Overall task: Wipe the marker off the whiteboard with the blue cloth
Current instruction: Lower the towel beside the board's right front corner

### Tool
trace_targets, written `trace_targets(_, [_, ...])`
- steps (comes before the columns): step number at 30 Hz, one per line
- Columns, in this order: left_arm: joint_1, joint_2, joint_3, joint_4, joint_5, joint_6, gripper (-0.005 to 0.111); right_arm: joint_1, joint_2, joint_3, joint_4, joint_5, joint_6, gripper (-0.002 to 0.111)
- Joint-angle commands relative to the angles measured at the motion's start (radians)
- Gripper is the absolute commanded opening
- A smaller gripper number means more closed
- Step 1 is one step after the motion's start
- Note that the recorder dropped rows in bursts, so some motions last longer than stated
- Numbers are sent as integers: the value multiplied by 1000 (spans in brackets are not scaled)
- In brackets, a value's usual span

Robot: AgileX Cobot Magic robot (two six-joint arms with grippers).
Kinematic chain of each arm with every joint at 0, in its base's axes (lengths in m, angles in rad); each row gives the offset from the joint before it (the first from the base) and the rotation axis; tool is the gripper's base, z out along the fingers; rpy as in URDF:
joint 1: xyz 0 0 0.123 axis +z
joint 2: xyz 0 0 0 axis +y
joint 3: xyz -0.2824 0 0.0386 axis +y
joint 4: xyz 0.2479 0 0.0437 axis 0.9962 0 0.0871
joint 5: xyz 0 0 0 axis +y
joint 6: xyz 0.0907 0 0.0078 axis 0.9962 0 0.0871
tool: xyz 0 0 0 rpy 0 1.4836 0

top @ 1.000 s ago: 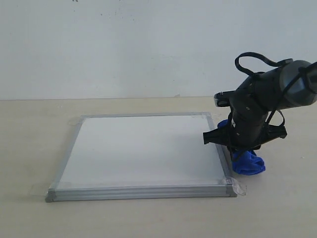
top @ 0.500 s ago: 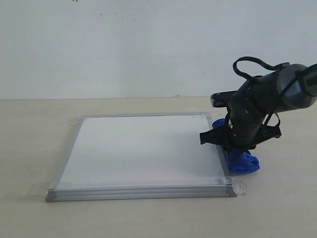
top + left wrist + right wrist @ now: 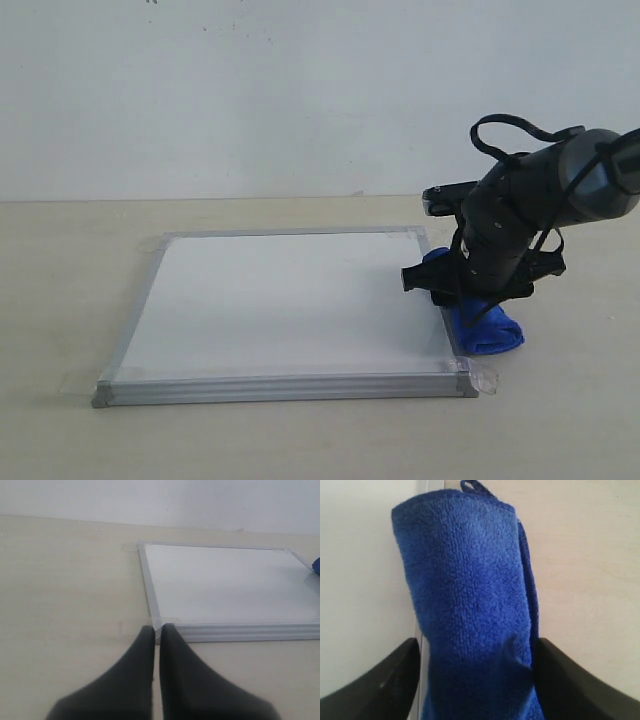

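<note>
Just short of a taped corner of the whiteboard (image 3: 225,585), the left gripper (image 3: 156,630) is pinched to a thin slit with nothing in it. The whiteboard's face shows plain white in every view that sees it. No red marker line is visible, so the wiping looks done. At the whiteboard's right frame, the blue cloth (image 3: 487,333) straddles the edge, loose in the right gripper (image 3: 476,652). Release is already under way.

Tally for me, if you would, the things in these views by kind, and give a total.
whiteboard: 1
blue cloth: 1
end effectors: 2 (left end effector, right end effector)
Total: 4
</note>
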Motion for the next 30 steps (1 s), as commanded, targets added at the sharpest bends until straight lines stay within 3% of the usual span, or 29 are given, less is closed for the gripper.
trace_targets(1, [-2, -2, 4, 5, -5, -7, 4, -9, 1, 2, -15, -4, -5, 62])
trace_targets(12, [-2, -2, 4, 5, -5, -7, 4, -9, -119, 2, -16, -4, -14, 61])
trace_targets(14, [-2, -2, 4, 5, -5, -7, 4, -9, -112, 6, -3, 1, -16, 45])
trace_targets(15, [-2, -2, 4, 5, -5, -7, 4, -9, -91, 6, -1, 1, -25, 25])
trace_targets(17, [-2, -2, 4, 5, -5, -7, 4, -9, -57, 6, 4, 1, -42, 0])
trace_targets(26, [-2, -2, 4, 5, -5, -7, 4, -9, 19, 6, -17, -29, -42, 0])
trace_targets(30, [-2, -2, 4, 5, -5, -7, 4, -9, -92, 4, -30, 22, -45, 0])
